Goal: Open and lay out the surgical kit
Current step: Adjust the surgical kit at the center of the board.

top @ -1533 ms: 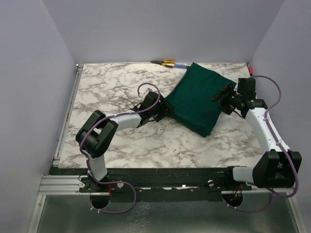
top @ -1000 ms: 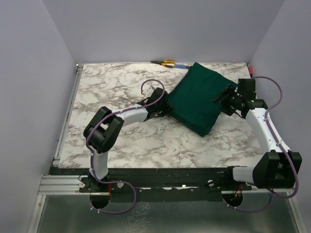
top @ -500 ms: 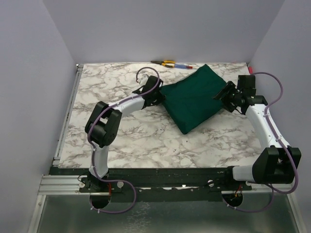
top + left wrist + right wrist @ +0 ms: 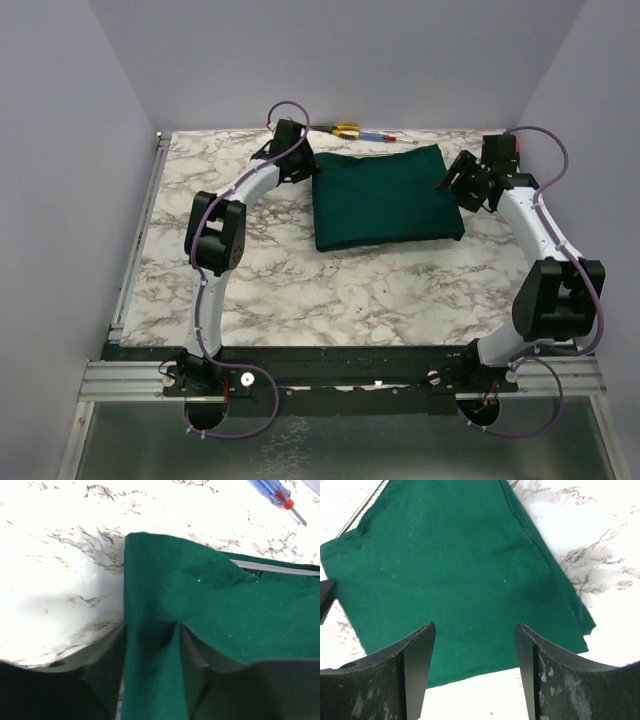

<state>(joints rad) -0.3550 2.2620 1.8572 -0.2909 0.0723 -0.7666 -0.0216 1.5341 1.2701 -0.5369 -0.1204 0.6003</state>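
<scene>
- As your two arms stretch across to the far half of the marble table (image 4: 380, 290), the dark green cloth wrap (image 4: 385, 195) lies flat between them. It is folded shut in a rough rectangle, with its long sides running left to right.
- Whatever the wrap holds is hidden under the cloth.
- Your left gripper (image 4: 152, 650) is at the wrap's far-left corner, about half open and opening. A fold of green fabric lies loose below its two dark fingers (image 4: 100, 675).
- Just past the fold, a thin pale grey strip (image 4: 280, 567) shows under the cloth's raised edge. The wrist view does not let you tell what it belongs to.
- Your right gripper (image 4: 475, 660) sits at the wrap's right edge, toward its far end. Its fingers are spread wide and hold nothing, with only green cloth showing below the gap.
- Its fingertips do not touch the fabric.
- Beyond the wrap, close to the back wall, a yellow-handled tool (image 4: 345, 129) and a blue screwdriver (image 4: 272, 490) with a red collar lie on the marble. Both are near the cloth's far edge but apart from it.
</scene>
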